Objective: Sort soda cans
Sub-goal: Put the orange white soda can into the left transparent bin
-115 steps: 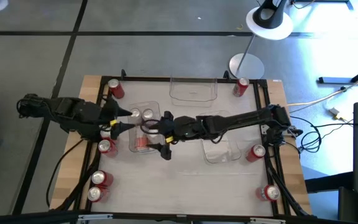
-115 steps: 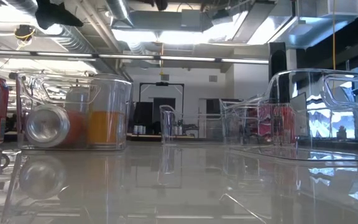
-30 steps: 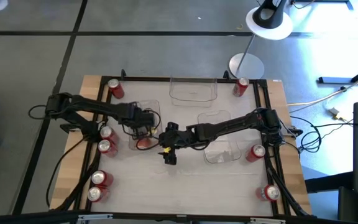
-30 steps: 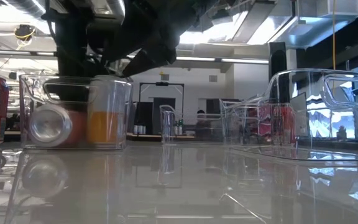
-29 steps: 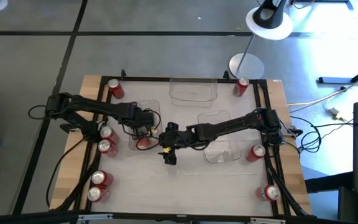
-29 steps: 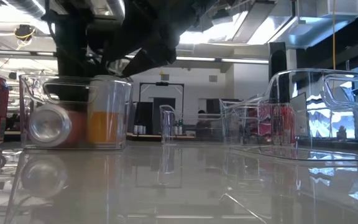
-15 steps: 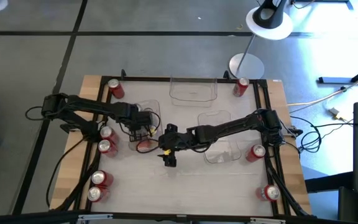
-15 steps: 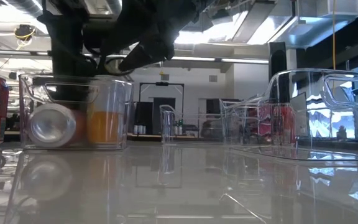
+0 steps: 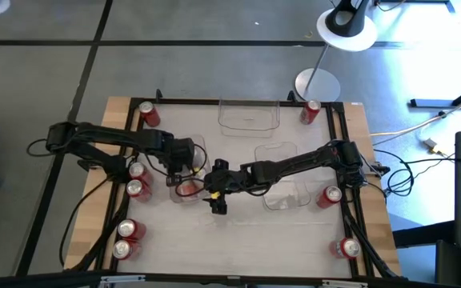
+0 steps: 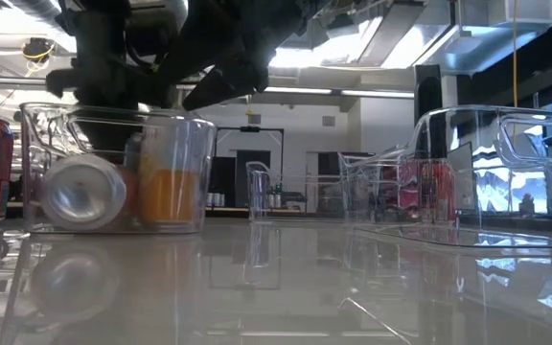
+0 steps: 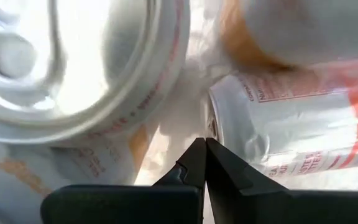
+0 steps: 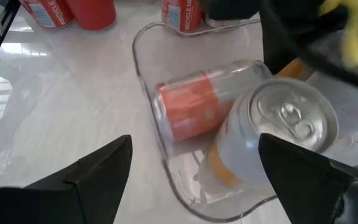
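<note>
Left gripper (image 11: pixel 202 152): fingers pressed together, pinching nothing, down inside the clear bin (image 12: pixel 166 155).
Soda cans (image 11: pixel 284 130): lying just ahead of the left fingertips; more stand outside the bin.
Right gripper (image 12: pixel 191 180): fingers spread wide, empty, just beside the bin, facing the cans.
Surface: pale table (image 9: pixel 246 240), glossy.
Room: ceiling lights beyond, low view.

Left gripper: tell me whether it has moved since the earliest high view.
Yes. The left gripper was high above the bin, open; now it is over the bin, shut, among the cans inside it.
</note>
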